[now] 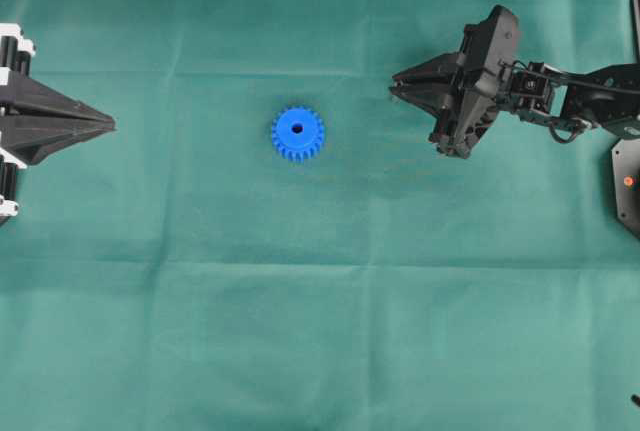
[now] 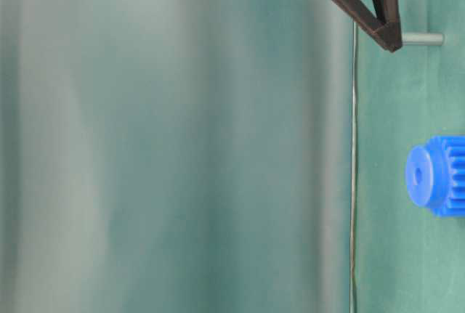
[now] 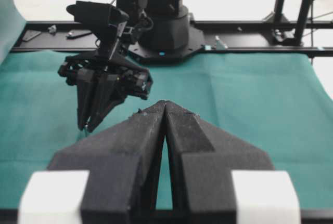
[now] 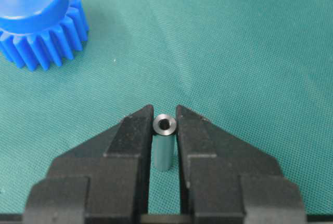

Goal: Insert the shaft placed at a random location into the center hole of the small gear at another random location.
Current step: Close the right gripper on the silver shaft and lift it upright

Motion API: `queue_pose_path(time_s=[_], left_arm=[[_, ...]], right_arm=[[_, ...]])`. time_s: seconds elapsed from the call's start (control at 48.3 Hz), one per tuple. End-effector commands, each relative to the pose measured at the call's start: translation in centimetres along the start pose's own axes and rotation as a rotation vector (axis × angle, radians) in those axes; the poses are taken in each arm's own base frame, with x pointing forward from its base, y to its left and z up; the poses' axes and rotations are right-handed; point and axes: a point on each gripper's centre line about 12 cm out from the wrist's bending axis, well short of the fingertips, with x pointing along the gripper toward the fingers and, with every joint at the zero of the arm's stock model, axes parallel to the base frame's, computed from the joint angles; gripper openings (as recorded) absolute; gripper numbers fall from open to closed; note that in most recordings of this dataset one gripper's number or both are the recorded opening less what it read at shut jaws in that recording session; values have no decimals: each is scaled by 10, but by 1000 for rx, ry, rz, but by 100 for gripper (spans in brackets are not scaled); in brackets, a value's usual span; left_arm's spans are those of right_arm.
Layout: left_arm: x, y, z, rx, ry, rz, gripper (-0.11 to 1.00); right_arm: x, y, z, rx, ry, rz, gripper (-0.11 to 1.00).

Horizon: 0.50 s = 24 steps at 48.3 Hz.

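Note:
The small gear (image 1: 297,133) is bright blue and lies flat on the green cloth, its center hole (image 1: 297,129) facing up. It also shows at the upper left of the right wrist view (image 4: 39,18). My right gripper (image 4: 165,112) is shut on the shaft (image 4: 164,143), a short silver-grey pin held upright between the fingertips, its shiny end facing the camera. In the overhead view the right gripper (image 1: 397,86) is right of the gear and apart from it; the shaft is hidden there. My left gripper (image 1: 112,126) is shut and empty at the far left.
Green cloth (image 1: 320,331) covers the whole table. The right arm's black base (image 1: 628,186) sits at the right edge. The table-level view shows the shaft (image 2: 425,38) by the right fingertip (image 2: 391,37) and the gear (image 2: 436,175) apart from it.

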Motion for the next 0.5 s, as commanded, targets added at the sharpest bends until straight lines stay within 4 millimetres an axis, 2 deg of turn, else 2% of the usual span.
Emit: queue_pose_path(time_s=[0.0,0.145,0.476], left_arm=[[2,0,9,3,-23,-2,0],[2,0,9,3,-21,-2,0],[2,0,8,2,-17,-2,0]], right_arm=[[2,-1,8,-10,-21,-2,13],[-3,-1,20,-8,-35,0,13],[-28,3,69,-25,-57,21,13]])
